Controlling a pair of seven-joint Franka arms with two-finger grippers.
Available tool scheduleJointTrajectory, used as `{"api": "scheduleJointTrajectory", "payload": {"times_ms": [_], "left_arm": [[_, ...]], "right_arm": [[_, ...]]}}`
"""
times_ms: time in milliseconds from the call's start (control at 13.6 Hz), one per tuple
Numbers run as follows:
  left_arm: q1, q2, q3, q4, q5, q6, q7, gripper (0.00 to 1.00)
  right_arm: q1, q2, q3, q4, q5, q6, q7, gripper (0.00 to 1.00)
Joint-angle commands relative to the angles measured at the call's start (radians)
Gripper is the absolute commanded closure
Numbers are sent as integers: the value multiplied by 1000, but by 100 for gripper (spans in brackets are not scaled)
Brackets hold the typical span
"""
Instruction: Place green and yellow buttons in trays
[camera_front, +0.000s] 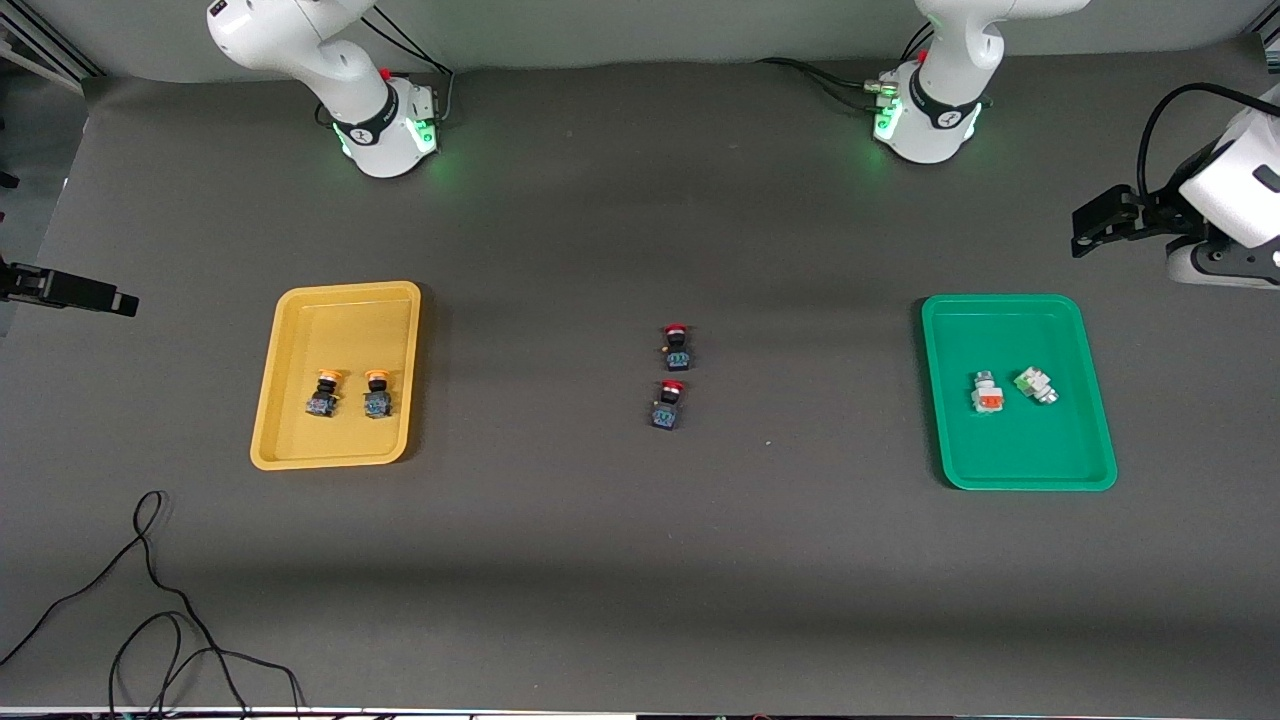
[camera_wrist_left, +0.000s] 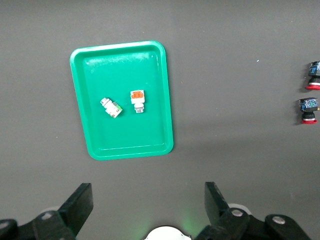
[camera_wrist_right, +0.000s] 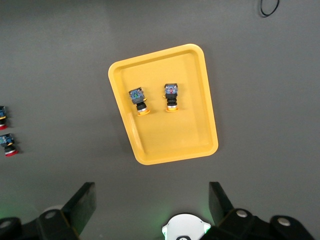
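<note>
Two buttons with orange-yellow caps (camera_front: 323, 393) (camera_front: 377, 393) lie side by side in the yellow tray (camera_front: 340, 300). A white button with an orange face (camera_front: 987, 393) and one with a green face (camera_front: 1035, 384) lie in the green tray (camera_front: 1000, 302). My left gripper (camera_wrist_left: 147, 190) is open and empty, high over the table between its base and the green tray (camera_wrist_left: 125, 65). My right gripper (camera_wrist_right: 151, 187) is open and empty, high over the table between its base and the yellow tray (camera_wrist_right: 170, 140). Both grippers show in the front view.
Two black-and-blue switches with red caps (camera_front: 677, 347) (camera_front: 668, 404) lie on the mat midway between the trays. A black cable (camera_front: 150, 610) loops near the front edge at the right arm's end. My white and black gripper hangs at the left arm's end.
</note>
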Motion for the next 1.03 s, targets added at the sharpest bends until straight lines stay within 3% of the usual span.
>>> {"api": "scheduleJointTrajectory", "payload": {"times_ms": [0,221,369,516,664,959], "left_arm": [[2,-16,-4,-6,-3,-16,-14,1],[2,-16,-4,-6,-3,-16,-14,1],[2,-16,-4,-8,-3,-16,-14,1],[2,-16,-4,-8,-3,-16,-14,1],[2,-16,-4,-8,-3,-16,-14,1],[2,-16,-4,-8,-3,-16,-14,1]], "right_arm": [[-91,-71,154,-34,-82,6,18,0],[-297,-98,375,-39,-95,9,24,0],[-359,-115,455,-42,-125,13,24,0],[-428,-182,573,-124,-200,66,24,0],[-499,-239,656,-207,-207,121,24,0],[-582,-244,753,-209,-208,126,22,0]]}}
